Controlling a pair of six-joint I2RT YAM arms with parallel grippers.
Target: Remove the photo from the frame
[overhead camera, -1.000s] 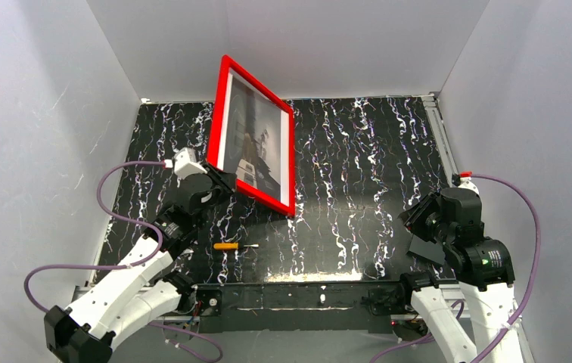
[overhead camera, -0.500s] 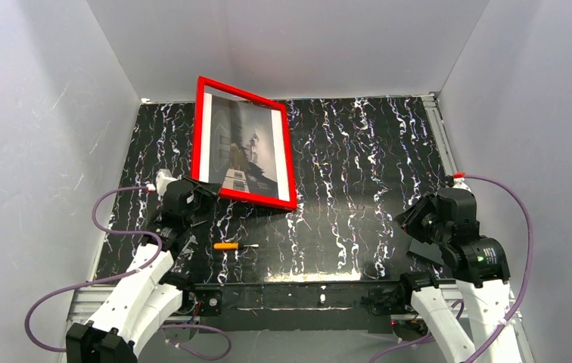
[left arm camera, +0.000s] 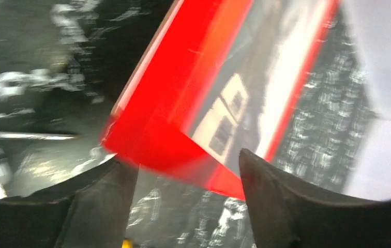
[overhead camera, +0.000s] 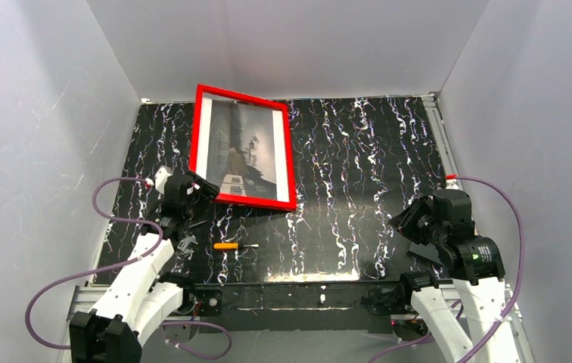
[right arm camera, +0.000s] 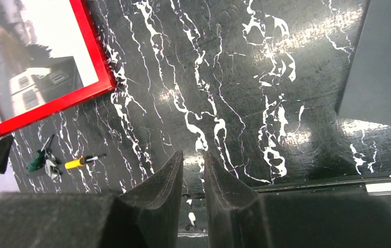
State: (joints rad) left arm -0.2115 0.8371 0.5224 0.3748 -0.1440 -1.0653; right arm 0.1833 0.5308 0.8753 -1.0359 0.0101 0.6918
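A: Where's the frame (overhead camera: 253, 201)?
B: Left-centre of the table (overhead camera: 359, 151), long axis running away from the bases, the photo (overhead camera: 242, 144) inside it

A: Grippers?
B: The left gripper (left arm camera: 183, 161) is spread wide with the frame's near-left corner between its fingers. Contact is too blurry to call. The right gripper (right arm camera: 192, 155) is pinched almost closed on nothing, well apart on the right

A: Which arm goes?
B: Left, I'd say, since the frame is just ahead of it
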